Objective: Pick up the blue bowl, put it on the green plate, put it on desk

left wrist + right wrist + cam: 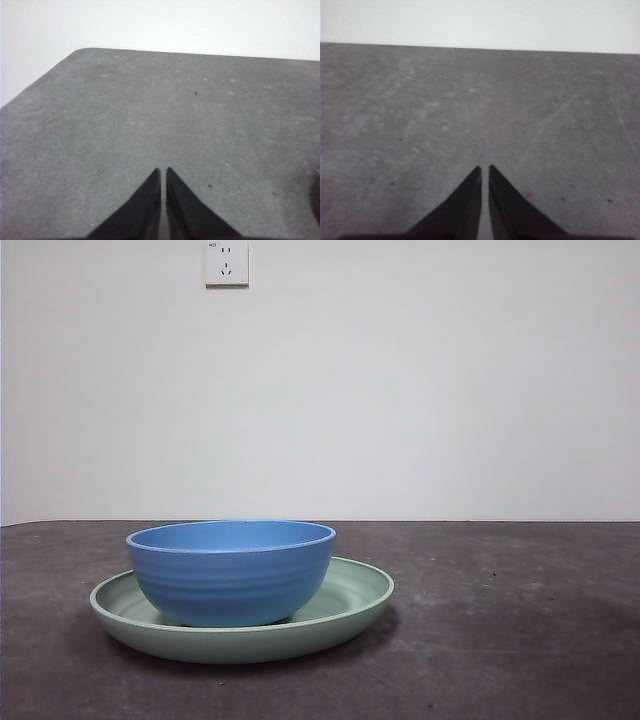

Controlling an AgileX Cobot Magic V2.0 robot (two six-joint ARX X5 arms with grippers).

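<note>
the blue bowl [232, 570] is seen standing upright inside the green plate [355, 602], its base resting on the plate's shallow floor and its rim level. the bowl is set a little off the plate's middle, so that more bare plate is shown on one side of it than on the other. the green plate is laid flat on the desk [500, 640], whose dark, mottled surface is spread around the plate on all sides. behind the plate a plain white wall [420, 390] is seen, and a white wall socket [226, 262] is fixed high on it, above the bowl.

neither arm is shown near the plate in the front view. the left gripper [163, 172] is held over bare desk [150, 110], its two black jaws brought together with only a thin slit between them and nothing held. the right gripper [485, 170] is likewise held over bare desk [470, 100], its jaws closed nearly tip to tip and empty. the bowl and plate are not seen in either wrist view.
</note>
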